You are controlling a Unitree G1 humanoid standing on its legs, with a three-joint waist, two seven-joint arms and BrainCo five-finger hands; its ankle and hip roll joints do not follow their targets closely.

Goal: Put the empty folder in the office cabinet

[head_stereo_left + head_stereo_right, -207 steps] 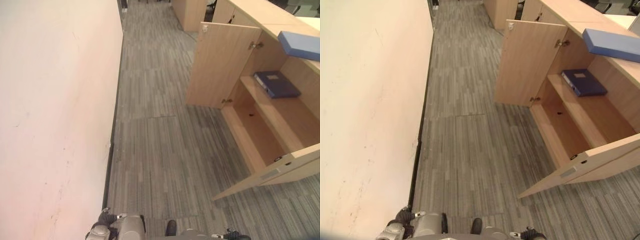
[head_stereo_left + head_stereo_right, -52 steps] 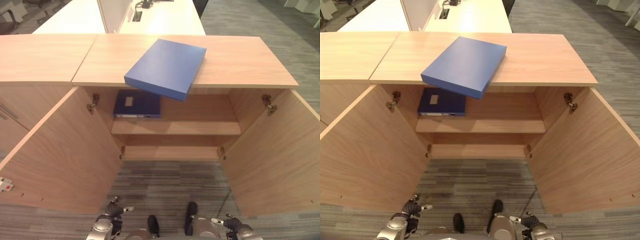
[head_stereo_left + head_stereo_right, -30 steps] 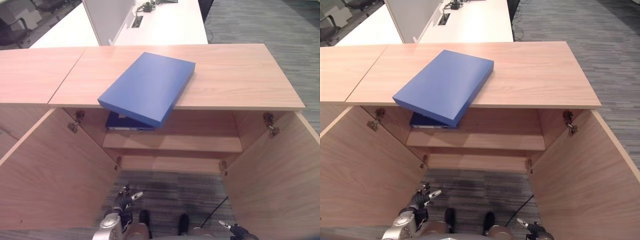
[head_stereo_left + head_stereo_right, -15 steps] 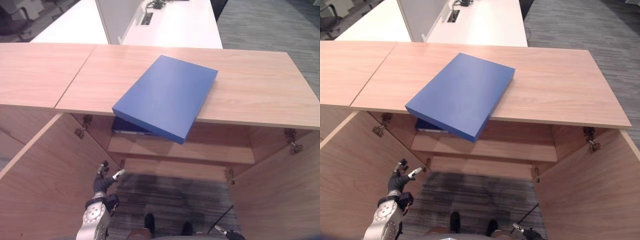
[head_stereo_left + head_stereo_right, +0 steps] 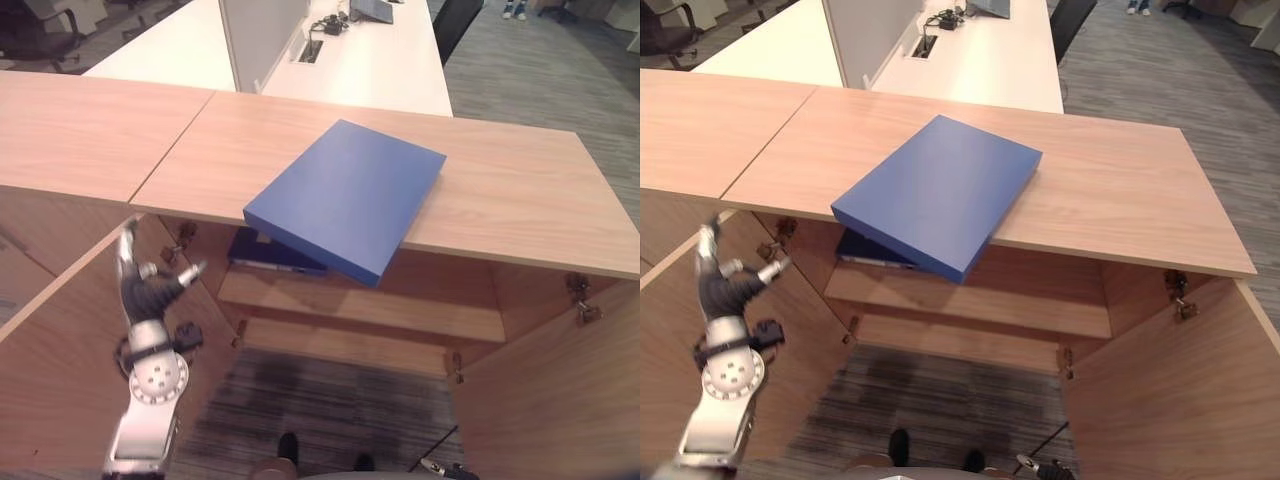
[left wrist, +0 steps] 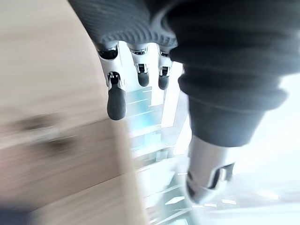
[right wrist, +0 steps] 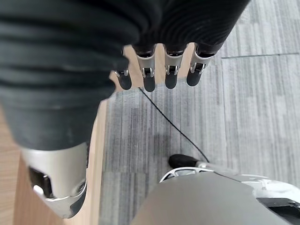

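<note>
The blue folder (image 5: 345, 207) lies flat on the cabinet top (image 5: 520, 200) at frame centre, its near corner overhanging the front edge above the open cabinet interior. It is held by neither hand.

The left hand (image 5: 148, 290) is raised at the lower left of the frame, in front of the open left door (image 5: 50, 370), fingers spread and straight, empty. The folder lies up and to the right of this hand, apart from it.

The folder's long axis runs diagonally, from lower left to upper right of the frame; the overhanging corner points toward the lower centre.

The right hand (image 7: 159, 75) hangs low over the carpet, fingers relaxed, empty (judged the farther of the two).

A darker folder (image 5: 275, 255) already rests on the upper shelf (image 5: 400, 310), below the overhang. The shelf's right portion appears free.
</note>
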